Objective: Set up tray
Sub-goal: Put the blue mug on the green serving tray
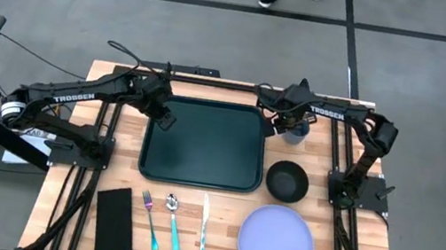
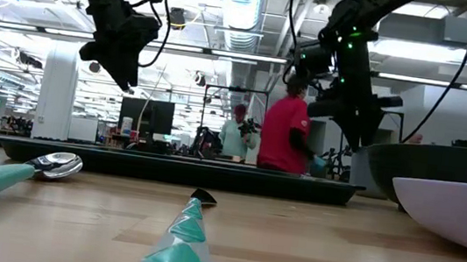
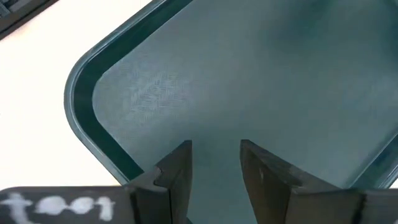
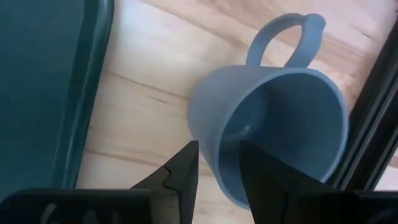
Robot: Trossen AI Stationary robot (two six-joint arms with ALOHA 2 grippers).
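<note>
Partly hidden under the right gripper (image 1: 282, 127), a pale blue ceramic mug (image 4: 273, 130) sat beside the large dark green rectangular plastic tray (image 1: 202, 144). The right fingers stood slightly apart over the mug's rim, grip unclear. The left gripper (image 3: 214, 168) hovered, slightly parted and empty, above the tray's far left corner.

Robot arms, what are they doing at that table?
They are setting up a meal tray. The tray lies bare on the table. The left gripper hovers open over the tray's corner, holding nothing. The right gripper hangs open just above a blue mug beside the tray, one finger either side of its rim. The bowl, plate, napkin, fork, spoon and knife wait off the tray.
</note>
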